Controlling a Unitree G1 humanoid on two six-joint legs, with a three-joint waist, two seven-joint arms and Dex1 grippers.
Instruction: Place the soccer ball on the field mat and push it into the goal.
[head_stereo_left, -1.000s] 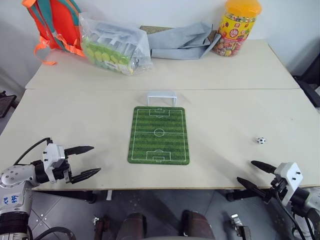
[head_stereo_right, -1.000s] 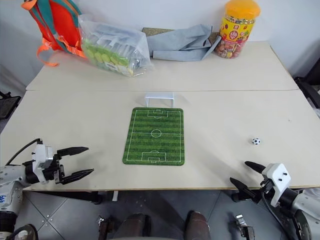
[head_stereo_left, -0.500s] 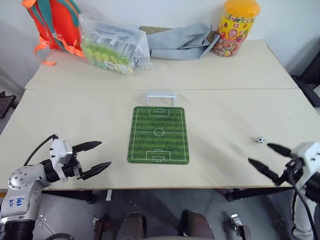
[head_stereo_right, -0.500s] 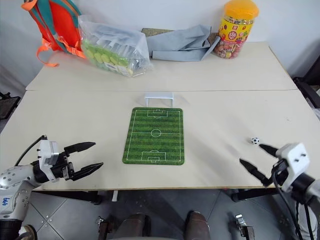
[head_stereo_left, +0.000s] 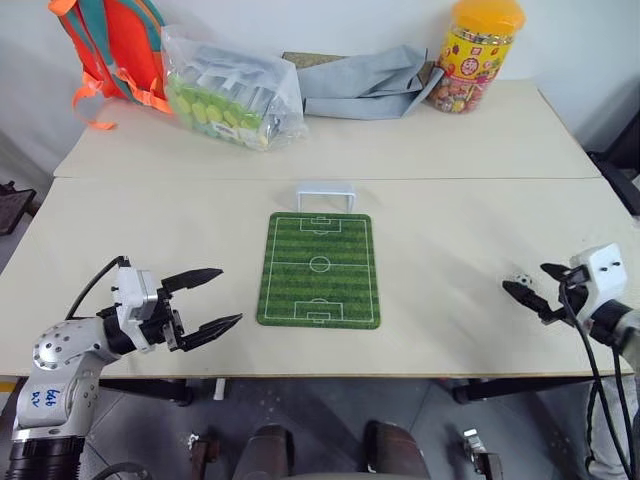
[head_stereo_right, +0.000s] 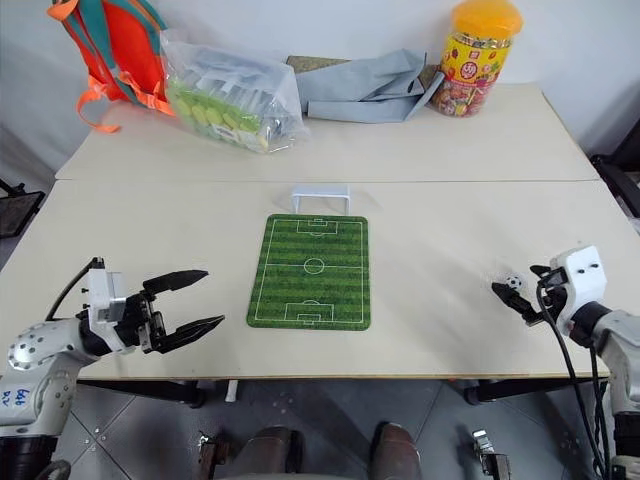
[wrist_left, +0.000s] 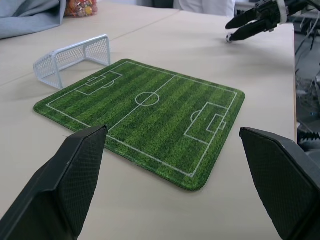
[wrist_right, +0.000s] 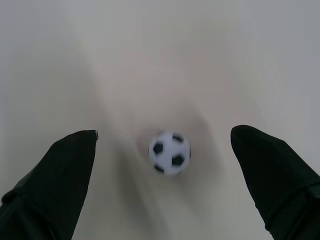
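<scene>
The tiny black-and-white soccer ball lies on the bare table, well to the right of the field mat. My right gripper is open and low over the table, one finger on each side of the ball; in the right wrist view the ball rests between the fingers without touching them. The green striped mat lies flat at the table's middle, and the white goal stands just past its far end. Left of the mat, my left gripper hovers open and empty, pointing toward the mat.
Along the far side of the table are an orange backpack, a clear bag of green items, a grey cloth and an orange-lidded candy jar. The table's front edge runs close below both grippers.
My right gripper has moved forward from the table's front edge until its open fingers flank the ball. My left gripper has shifted up and right, nearer the mat. The ball has stayed put.
</scene>
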